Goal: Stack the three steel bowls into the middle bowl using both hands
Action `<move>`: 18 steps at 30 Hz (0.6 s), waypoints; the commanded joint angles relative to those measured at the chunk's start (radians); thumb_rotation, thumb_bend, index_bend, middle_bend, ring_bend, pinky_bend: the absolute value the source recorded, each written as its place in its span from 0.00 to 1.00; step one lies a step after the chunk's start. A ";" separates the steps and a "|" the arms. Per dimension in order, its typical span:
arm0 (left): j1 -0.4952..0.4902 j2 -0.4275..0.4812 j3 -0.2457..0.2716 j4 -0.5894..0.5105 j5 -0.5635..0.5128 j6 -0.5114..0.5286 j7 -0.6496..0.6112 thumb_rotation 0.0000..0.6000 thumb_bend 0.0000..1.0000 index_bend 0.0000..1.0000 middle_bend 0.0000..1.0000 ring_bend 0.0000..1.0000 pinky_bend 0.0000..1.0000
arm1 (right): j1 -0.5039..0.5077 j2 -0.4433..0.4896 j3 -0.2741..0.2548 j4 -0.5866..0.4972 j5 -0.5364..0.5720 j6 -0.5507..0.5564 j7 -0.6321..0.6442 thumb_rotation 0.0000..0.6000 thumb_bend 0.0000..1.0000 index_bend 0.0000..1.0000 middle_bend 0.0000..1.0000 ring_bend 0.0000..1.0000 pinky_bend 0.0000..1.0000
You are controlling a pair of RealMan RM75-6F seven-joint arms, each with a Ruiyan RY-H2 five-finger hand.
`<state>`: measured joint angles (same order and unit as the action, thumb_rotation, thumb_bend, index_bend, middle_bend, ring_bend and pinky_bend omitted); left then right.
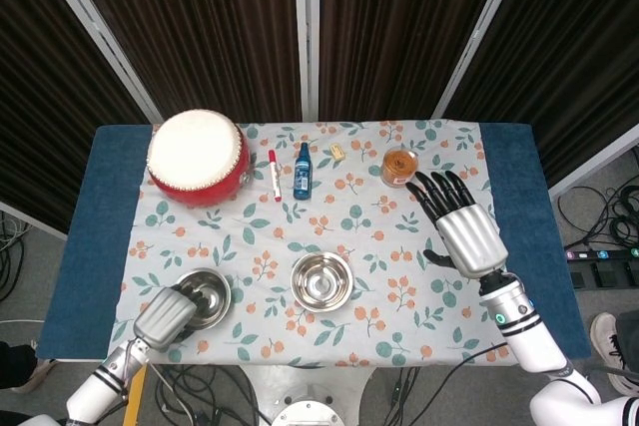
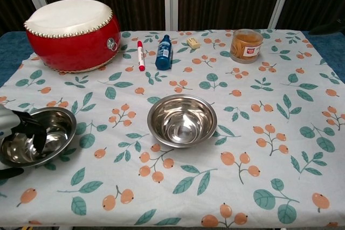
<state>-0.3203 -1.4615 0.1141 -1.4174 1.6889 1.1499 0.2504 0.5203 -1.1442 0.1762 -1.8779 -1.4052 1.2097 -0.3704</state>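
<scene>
From the head view, my left hand (image 1: 165, 316) sits at 7 o'clock on the table, fingers curled over the near rim of the left bowl (image 1: 207, 293) and hooked inside it. The middle bowl (image 1: 321, 281) stands free at 6 o'clock, well apart from that one. My right hand (image 1: 464, 231) hovers at 3 o'clock, fingers spread flat and holding nothing, just below the jar (image 1: 399, 166). I can find only two steel bowls here.

The chest view shows what the head view cannot: my dark fingers (image 2: 33, 133) dipping into the left bowl's hollow. My right hand is only a dark sliver at the right edge there.

The table (image 1: 105, 236) is blue under a leaf-and-fruit cloth (image 1: 359, 226). At 11 o'clock sits a red drum (image 1: 197, 157), at 12 a marker (image 1: 274, 175), a blue bottle (image 1: 302, 172) and a small tan block (image 1: 337, 152). Dark curtains (image 1: 200, 27) hang behind.
</scene>
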 commanded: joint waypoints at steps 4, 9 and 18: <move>-0.004 -0.023 0.004 0.023 0.005 0.003 0.054 1.00 0.28 0.65 0.67 0.56 0.65 | -0.003 0.006 0.002 0.002 0.007 0.002 0.010 1.00 0.00 0.00 0.02 0.00 0.00; -0.005 -0.040 0.000 0.042 0.023 0.035 0.063 1.00 0.31 0.72 0.73 0.63 0.71 | -0.006 0.011 0.001 0.004 0.011 0.003 0.013 1.00 0.00 0.00 0.02 0.00 0.00; -0.013 -0.049 -0.002 0.047 0.045 0.070 0.063 1.00 0.31 0.74 0.75 0.65 0.73 | -0.011 0.020 0.002 0.003 0.014 0.010 0.021 1.00 0.00 0.00 0.02 0.00 0.00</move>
<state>-0.3323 -1.5112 0.1122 -1.3693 1.7330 1.2181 0.3130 0.5092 -1.1246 0.1782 -1.8750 -1.3911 1.2195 -0.3500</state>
